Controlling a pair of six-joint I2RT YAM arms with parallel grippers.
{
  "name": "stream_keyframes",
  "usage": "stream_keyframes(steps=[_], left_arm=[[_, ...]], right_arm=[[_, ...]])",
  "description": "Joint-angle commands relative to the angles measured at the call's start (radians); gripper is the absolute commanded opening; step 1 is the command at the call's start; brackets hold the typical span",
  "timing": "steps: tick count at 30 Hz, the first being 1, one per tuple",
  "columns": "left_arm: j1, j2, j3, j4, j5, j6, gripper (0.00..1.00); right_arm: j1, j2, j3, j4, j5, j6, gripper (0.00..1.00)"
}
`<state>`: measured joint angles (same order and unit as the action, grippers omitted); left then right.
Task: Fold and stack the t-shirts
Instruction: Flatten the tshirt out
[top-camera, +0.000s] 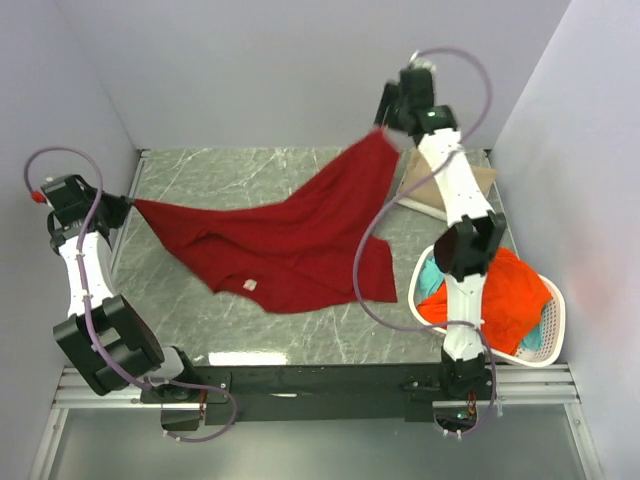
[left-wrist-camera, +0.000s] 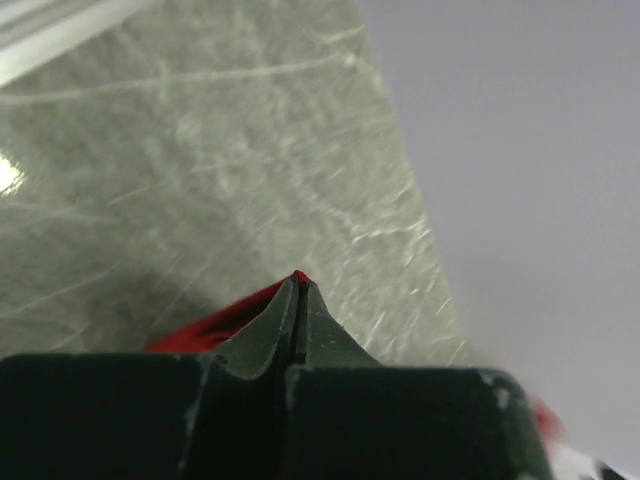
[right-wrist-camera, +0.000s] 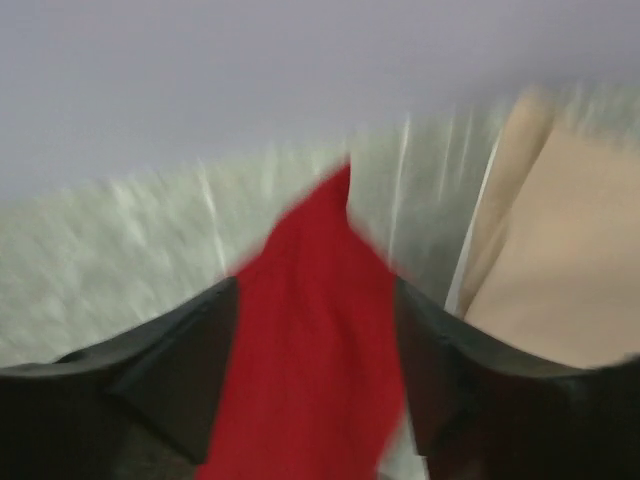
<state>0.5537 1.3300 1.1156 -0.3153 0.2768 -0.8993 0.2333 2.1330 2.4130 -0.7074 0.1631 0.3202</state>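
As it sags mid-span, dark red t-shirt (top-camera: 290, 240) judged soft, light, limp | left tool (left-wrist-camera: 299, 290) pinching one corner | right tool (right-wrist-camera: 315, 300) spread, cloth loose between jaws | take hold at corners

A: The top view is bright, even and sharp. Light falls from above, and a white glare strip lies on the table (top-camera: 330, 345) by its near edge.

B: Shadows there are soft, with only a faint one along the red shirt's (top-camera: 290, 240) near hem.

A: In the left wrist view the table is out of focus, with a glare spot at the left edge. The left gripper (left-wrist-camera: 300, 290) is dark but fairly crisp.

B: The right wrist view is smeared all over. The table's veins run as streaks, the red shirt has no clean edge, and the tan shirt (right-wrist-camera: 560, 280) is a soft patch. The right gripper (right-wrist-camera: 315, 290) is a dim blur.
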Motion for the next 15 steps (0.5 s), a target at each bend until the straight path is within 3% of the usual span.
stream_keyframes(steps=[1,2,3,6,11,15], left_arm=[[0.005,-0.026,-0.040,0.073,0.051,0.078,0.00],[0.005,-0.029,-0.048,0.065,0.052,0.088,0.00],[0.003,-0.037,-0.056,0.059,0.052,0.097,0.00],[0.003,-0.055,-0.085,0.038,0.053,0.126,0.00],[0.003,-0.071,-0.106,-0.004,0.047,0.165,0.00],[0.002,-0.081,-0.115,-0.025,0.039,0.172,0.00]], right_arm=[[0.018,-0.048,-0.009,-0.164,-0.059,0.006,0.73],[0.032,-0.101,-0.108,-0.085,-0.063,0.005,0.74],[0.073,-0.164,-0.344,-0.026,-0.068,0.003,0.75],[0.145,-0.373,-0.715,0.111,-0.135,0.031,0.75],[0.248,-0.507,-1.046,0.149,-0.243,0.137,0.63],[0.356,-0.530,-1.141,0.187,-0.273,0.180,0.62]])
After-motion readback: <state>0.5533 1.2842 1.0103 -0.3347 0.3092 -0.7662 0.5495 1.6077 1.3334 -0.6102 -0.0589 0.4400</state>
